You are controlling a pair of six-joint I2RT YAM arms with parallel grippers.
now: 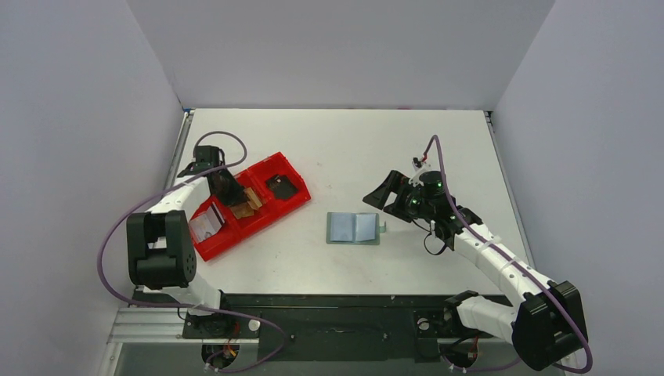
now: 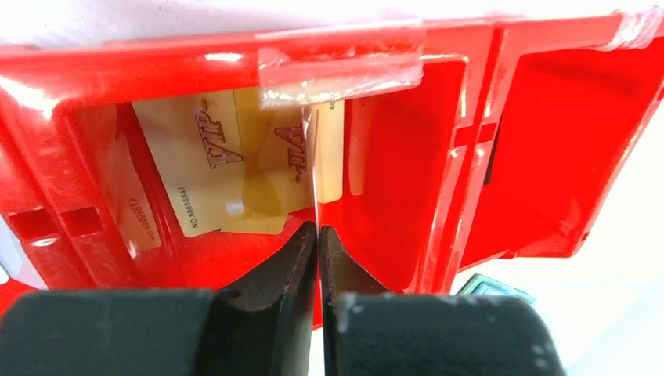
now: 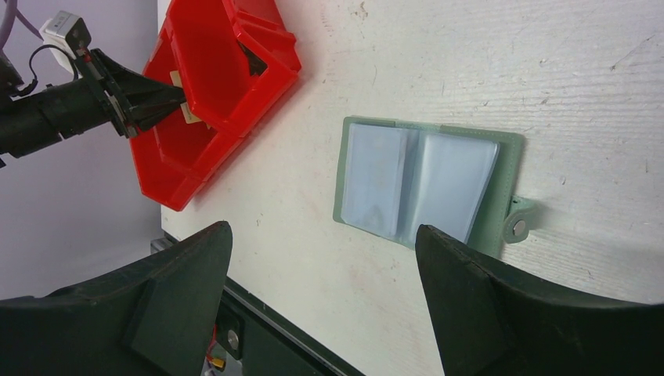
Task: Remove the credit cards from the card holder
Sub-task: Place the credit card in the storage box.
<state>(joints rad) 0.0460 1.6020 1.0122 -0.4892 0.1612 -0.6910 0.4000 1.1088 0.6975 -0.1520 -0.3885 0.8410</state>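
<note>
The grey-green card holder lies open on the table, its clear sleeves up and its tab to the right; it also shows in the right wrist view. My left gripper is shut on a thin credit card seen edge-on, held over the middle compartment of the red tray. Tan-yellow "VIP" cards lie in that compartment. In the top view the left gripper is over the tray. My right gripper is open and empty, above the table just right of the holder.
The red tray's near compartment holds a pale card and its far compartment a dark one. The tray sits at the table's left, close to the left wall. The black base rail runs along the near edge.
</note>
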